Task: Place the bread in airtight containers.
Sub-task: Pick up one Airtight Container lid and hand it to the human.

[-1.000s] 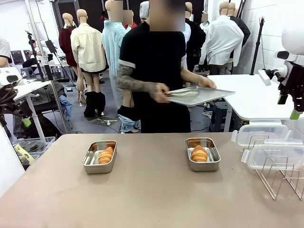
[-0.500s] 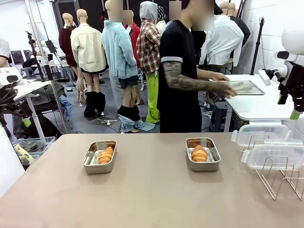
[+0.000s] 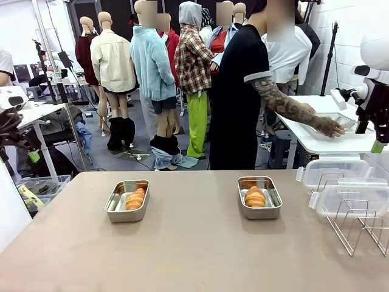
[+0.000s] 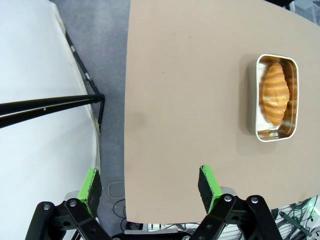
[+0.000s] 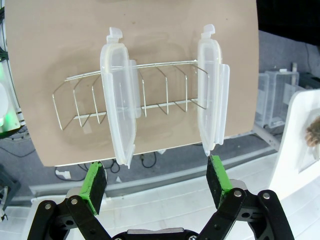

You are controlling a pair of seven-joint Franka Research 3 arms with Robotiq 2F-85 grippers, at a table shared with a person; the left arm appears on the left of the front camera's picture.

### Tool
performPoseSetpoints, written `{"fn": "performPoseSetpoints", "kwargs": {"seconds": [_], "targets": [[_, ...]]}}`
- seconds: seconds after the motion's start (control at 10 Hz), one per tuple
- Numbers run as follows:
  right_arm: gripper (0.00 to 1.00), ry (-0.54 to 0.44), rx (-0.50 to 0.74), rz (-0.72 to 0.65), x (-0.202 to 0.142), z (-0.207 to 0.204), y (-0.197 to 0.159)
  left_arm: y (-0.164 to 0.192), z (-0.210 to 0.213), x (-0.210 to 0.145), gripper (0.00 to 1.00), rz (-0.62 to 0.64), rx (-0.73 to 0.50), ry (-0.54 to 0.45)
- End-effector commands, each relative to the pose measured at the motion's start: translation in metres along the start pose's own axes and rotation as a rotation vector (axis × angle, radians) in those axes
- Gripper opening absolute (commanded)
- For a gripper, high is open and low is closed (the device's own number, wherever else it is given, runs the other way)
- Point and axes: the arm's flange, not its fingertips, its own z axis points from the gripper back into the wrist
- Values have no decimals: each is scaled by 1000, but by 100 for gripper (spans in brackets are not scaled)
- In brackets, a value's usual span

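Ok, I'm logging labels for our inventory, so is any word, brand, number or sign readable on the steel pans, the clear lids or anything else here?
No readable text anywhere.
Small rectangular stainless-steel pan on the left and stainless-steel pan on the right: plain metal, no stamp visible.
Clear plastic snap lids standing in the wire rack: no print visible.
Brown table: unmarked.
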Motion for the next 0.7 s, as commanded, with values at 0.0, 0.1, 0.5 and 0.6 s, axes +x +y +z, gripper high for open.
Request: {"fn": "performPoseSetpoints", "kwargs": {"seconds": [0.0,0.1,0.5,0.6], "targets": [[100,-20,-9,12,0,-2,-2,0,2,-2,100,14,16,1],[100,-20,-9,12,0,-2,-2,0,2,-2,100,14,16,1],[100,-20,-9,12,0,-2,-2,0,2,-2,100,14,16,1],[100,-20,-9,12,0,-2,-2,0,2,-2,100,14,16,1]]}}
